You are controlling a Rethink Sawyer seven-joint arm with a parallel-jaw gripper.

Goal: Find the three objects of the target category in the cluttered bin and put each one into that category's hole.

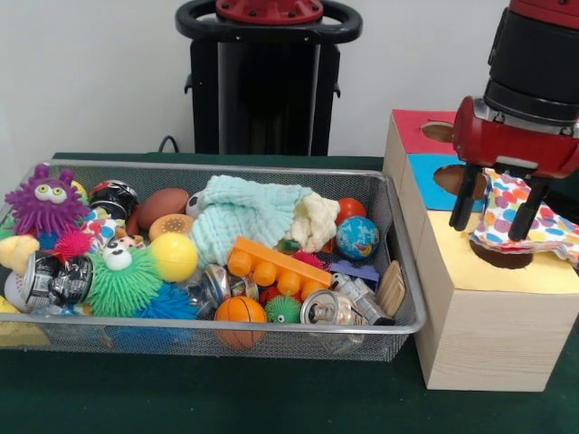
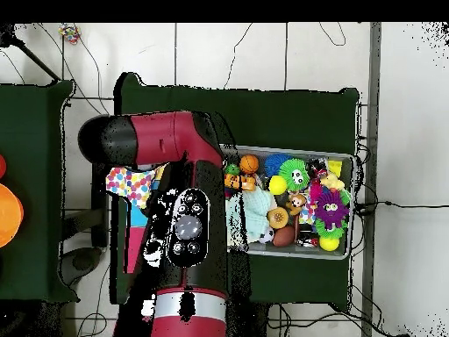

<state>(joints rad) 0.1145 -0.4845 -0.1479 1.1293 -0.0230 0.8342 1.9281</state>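
From the front, you can see the gripper [image 1: 498, 210] clamped on a spotty cloth [image 1: 525, 221], right over the hole in the yellow part of the wooden box [image 1: 479, 325]. From above, the arm [image 2: 180, 219] hides the gripper, and only a corner of the cloth [image 2: 129, 183] peeks out. The wire bin [image 1: 398, 298] is full of toys, with a mint cloth [image 1: 244, 217] on top.

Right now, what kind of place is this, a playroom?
More likely a robot test lab. A red robot arm's pincer holds a dotted cloth over a wooden sorting box, beside a wire bin of toys, with cables across the tiled floor.
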